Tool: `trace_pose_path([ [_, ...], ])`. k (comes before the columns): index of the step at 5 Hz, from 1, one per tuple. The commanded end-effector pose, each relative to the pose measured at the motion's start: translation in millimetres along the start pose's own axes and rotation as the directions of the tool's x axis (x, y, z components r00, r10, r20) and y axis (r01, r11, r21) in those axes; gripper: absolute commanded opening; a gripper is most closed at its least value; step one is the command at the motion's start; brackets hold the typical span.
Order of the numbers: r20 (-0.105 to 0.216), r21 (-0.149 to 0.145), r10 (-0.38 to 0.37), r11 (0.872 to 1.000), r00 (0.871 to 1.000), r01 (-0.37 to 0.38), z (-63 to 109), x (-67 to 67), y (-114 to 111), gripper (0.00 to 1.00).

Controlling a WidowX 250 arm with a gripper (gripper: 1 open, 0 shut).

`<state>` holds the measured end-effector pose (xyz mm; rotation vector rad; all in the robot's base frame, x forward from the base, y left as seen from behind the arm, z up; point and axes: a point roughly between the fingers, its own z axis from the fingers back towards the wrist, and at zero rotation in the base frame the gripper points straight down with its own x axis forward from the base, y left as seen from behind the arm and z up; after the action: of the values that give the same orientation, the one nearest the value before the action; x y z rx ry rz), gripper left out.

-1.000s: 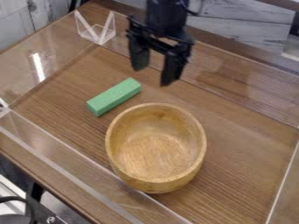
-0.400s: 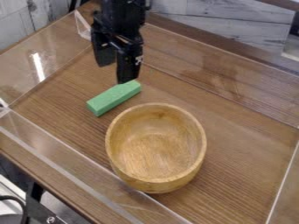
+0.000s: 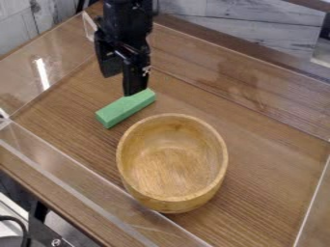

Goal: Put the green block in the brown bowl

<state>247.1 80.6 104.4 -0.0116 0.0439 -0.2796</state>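
Green block (image 3: 125, 109) lies beside the brown bowl (image 3: 173, 161), the gripper (image 3: 120, 71) spread wide above its far end.

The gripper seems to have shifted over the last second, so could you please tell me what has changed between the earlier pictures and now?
The gripper has moved left across the picture, from above the table behind the bowl to above the far end of the green block. Its fingers are open and hold nothing; nothing was taken or let go. The green block and the brown bowl lie where they were, the bowl empty.
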Motion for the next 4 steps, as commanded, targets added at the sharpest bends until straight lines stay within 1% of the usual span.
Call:
trace_pose_path([
  [1,0.023,0.011,0.006,1.000,1.000,-0.006,1.5,0.1,6,1.00],
  [4,0.026,-0.012,0.010,1.000,1.000,-0.010,-17.9,-1.9,19,1.00],
])
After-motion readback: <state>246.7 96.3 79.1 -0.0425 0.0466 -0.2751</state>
